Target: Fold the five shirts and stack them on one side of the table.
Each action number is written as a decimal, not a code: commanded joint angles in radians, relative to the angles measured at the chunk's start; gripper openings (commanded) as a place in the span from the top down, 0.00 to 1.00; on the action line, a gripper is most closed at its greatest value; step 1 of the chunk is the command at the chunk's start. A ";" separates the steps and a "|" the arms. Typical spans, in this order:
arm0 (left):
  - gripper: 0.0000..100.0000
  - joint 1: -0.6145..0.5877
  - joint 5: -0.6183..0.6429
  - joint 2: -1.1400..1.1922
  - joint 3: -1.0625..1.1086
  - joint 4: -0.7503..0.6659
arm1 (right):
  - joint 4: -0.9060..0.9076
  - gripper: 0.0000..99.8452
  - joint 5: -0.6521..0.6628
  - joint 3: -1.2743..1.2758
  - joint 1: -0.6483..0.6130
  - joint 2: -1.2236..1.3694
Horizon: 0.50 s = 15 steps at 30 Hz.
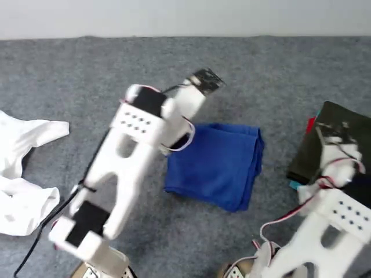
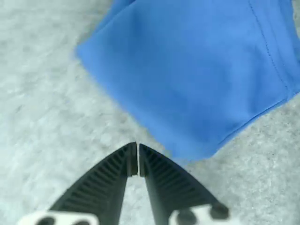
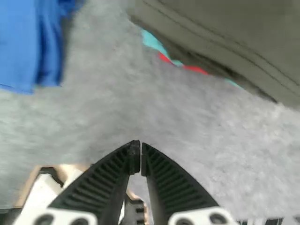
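Observation:
A folded blue shirt (image 1: pixel 217 165) lies in the middle of the grey table (image 1: pixel 75 75). My left gripper (image 2: pixel 137 154) hovers shut and empty just beside the blue shirt's (image 2: pixel 197 70) edge. At the right side sits a stack of folded shirts with a dark olive shirt (image 1: pixel 336 142) on top and teal and red layers (image 3: pixel 178 61) under it. My right gripper (image 3: pixel 139 152) is shut and empty over bare carpet, between the blue shirt (image 3: pixel 28 42) and the stack. A crumpled white shirt (image 1: pixel 20 174) lies at the left edge.
The left arm (image 1: pixel 124 168) stretches diagonally over the table's middle left. The right arm (image 1: pixel 324 226) stands at the front right, close to the stack. Bare grey carpet runs along the back, up to a white wall (image 1: pixel 185 17).

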 commanded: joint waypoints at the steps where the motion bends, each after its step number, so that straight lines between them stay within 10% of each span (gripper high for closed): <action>1: 0.99 -0.092 0.008 -0.130 -0.033 0.038 | -0.013 0.98 -0.110 -0.051 -0.197 -0.027; 7: 0.99 -0.321 0.008 -0.256 -0.016 0.037 | -0.128 0.97 -0.302 -0.052 -0.533 0.028; 15: 0.99 -0.614 -0.017 -0.339 0.033 0.038 | -0.364 0.87 -0.393 -0.057 -0.601 0.262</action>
